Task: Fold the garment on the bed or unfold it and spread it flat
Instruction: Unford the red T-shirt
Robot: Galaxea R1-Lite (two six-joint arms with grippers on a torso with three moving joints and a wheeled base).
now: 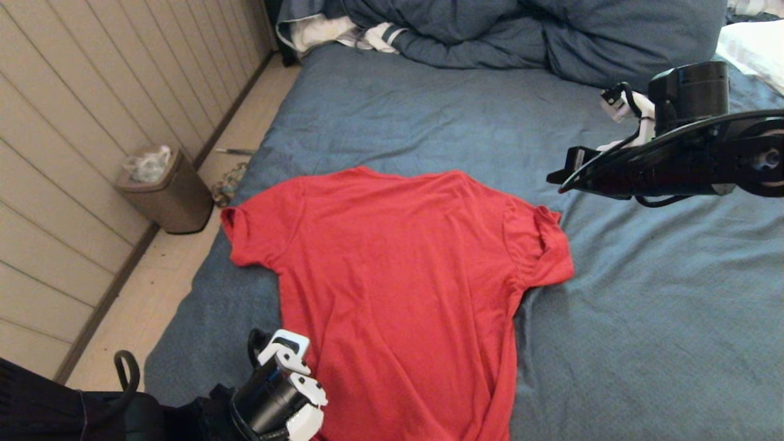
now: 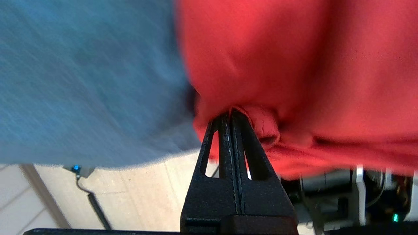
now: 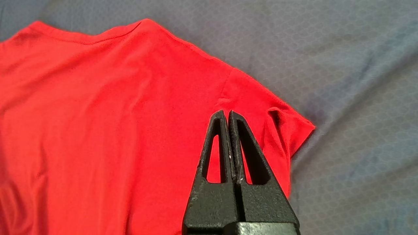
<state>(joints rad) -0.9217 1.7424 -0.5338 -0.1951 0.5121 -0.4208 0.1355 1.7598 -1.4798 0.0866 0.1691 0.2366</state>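
Observation:
The garment (image 1: pixel 398 275) is a red T-shirt lying spread on the bed (image 1: pixel 643 306), plain side up, collar towards the far side, both sleeves out. My left gripper (image 2: pixel 229 112) is at the near left corner of the hem, by the bed's edge. Its jaws are shut on a bunched fold of the red hem (image 2: pixel 261 127). In the head view only its wrist (image 1: pixel 282 392) shows. My right gripper (image 1: pixel 558 182) hangs above the bed just beyond the right sleeve (image 1: pixel 545 245). In its own view the right gripper (image 3: pixel 227 112) is shut with nothing in it, over the shoulder seam.
A bunched dark-blue duvet (image 1: pixel 520 30) and a white striped cloth (image 1: pixel 343 30) lie at the far end of the bed. A brown bin (image 1: pixel 168 193) stands on the floor to the left, by the panelled wall. A cable (image 2: pixel 91 199) runs across the floor below the bed's edge.

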